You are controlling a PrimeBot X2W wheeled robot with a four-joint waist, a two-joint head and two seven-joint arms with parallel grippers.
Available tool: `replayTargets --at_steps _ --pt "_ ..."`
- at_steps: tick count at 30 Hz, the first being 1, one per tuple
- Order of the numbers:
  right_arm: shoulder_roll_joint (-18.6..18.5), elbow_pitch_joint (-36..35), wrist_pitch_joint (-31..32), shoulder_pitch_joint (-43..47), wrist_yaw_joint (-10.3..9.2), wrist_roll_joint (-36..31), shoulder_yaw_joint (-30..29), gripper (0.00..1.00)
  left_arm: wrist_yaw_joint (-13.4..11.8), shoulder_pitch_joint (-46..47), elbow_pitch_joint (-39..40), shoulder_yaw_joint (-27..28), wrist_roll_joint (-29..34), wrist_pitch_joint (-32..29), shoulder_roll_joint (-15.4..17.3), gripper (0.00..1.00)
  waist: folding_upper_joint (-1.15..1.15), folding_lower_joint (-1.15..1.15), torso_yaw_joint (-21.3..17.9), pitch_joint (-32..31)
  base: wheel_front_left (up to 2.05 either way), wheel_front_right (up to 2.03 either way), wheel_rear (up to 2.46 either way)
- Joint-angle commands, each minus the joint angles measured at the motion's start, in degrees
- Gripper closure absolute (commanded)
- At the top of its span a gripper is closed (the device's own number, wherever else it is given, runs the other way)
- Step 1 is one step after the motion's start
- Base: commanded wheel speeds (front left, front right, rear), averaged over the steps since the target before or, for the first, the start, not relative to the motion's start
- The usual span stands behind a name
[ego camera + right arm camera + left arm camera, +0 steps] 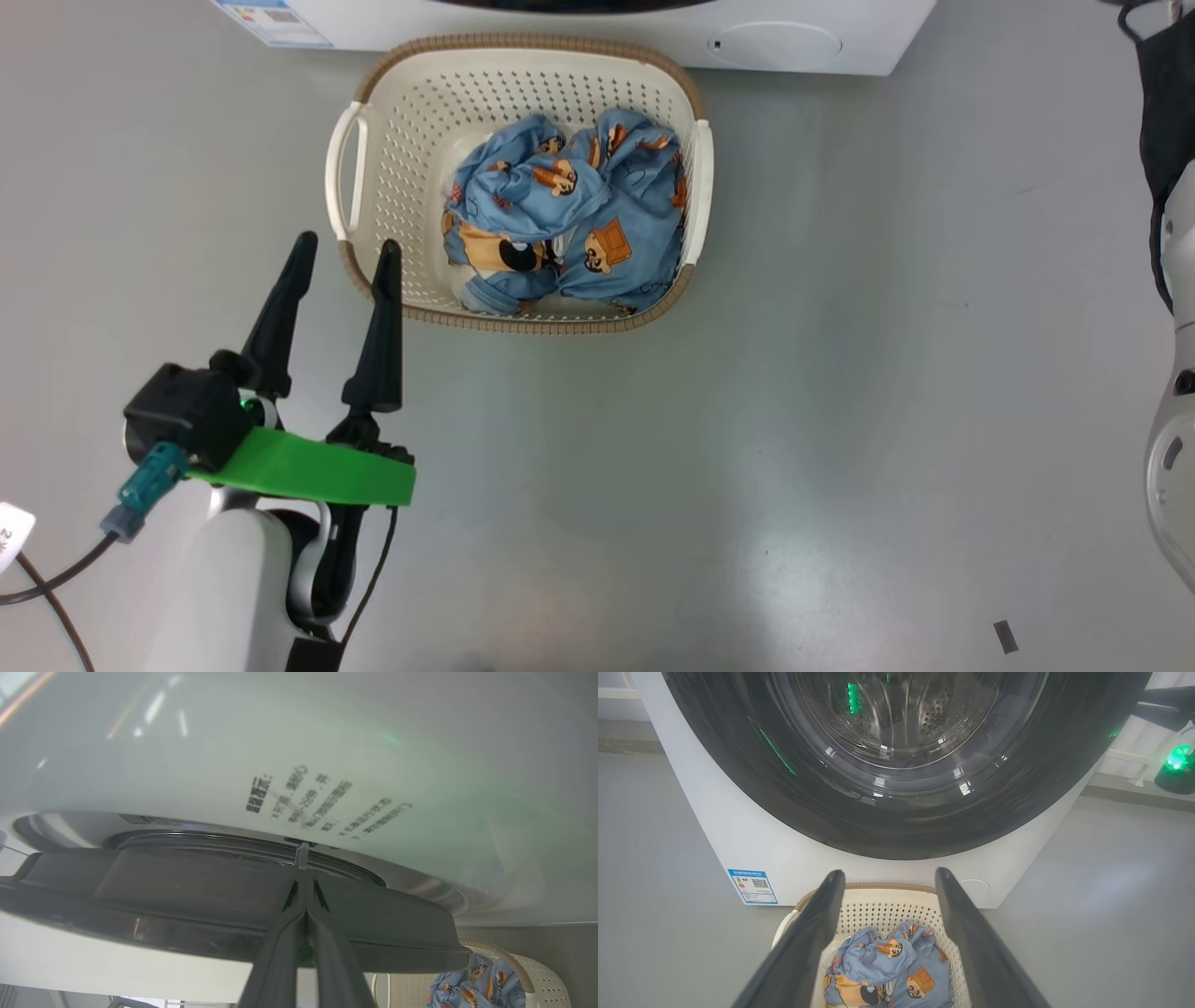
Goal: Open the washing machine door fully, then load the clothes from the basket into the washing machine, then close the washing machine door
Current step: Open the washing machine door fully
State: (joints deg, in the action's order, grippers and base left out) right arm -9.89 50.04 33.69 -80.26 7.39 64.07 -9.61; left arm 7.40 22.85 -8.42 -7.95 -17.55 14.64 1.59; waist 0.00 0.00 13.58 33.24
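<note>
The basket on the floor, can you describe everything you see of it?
The basket is a rounded rectangle of cream-white plastic, its walls and bottom full of small holes, with a brown woven-look rim and a handle on each side. It stands upright on the grey floor close before the washing machine. Crumpled blue cartoon-print clothes lie in its right half. The open left gripper shows at its near left corner; contact unclear.
</note>
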Motion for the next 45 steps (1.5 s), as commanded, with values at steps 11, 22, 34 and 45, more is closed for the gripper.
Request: replayTargets --at_steps 11,22,34,45 --pt "2.3 -2.3 -0.8 -2.6 0.10 -3.0 -3.0 1.00 0.1 0.7 2.1 1.7 -1.0 0.4 1.3 0.00 0.00 0.00 0.1 1.8 0.00 0.00 0.00" --pt "4.2 -2.7 0.1 -4.2 0.10 -5.8 -4.2 1.00 0.1 1.5 2.4 1.0 -1.9 0.4 1.3 0.00 0.00 0.00 0.7 3.4 0.00 0.00 0.00" --pt "5.2 -4.3 5.4 -3.7 0.10 -6.8 -4.8 1.00 0.1 1.8 2.5 1.1 -2.7 0.4 1.3 0.00 0.00 0.00 0.7 3.2 0.00 0.00 0.00" --pt "5.6 -6.5 14.7 -0.4 0.10 -7.9 -6.6 1.00 0.1 1.6 3.8 1.5 -1.9 0.4 1.3 0.00 0.00 0.00 0.4 2.6 0.00 0.00 0.00"
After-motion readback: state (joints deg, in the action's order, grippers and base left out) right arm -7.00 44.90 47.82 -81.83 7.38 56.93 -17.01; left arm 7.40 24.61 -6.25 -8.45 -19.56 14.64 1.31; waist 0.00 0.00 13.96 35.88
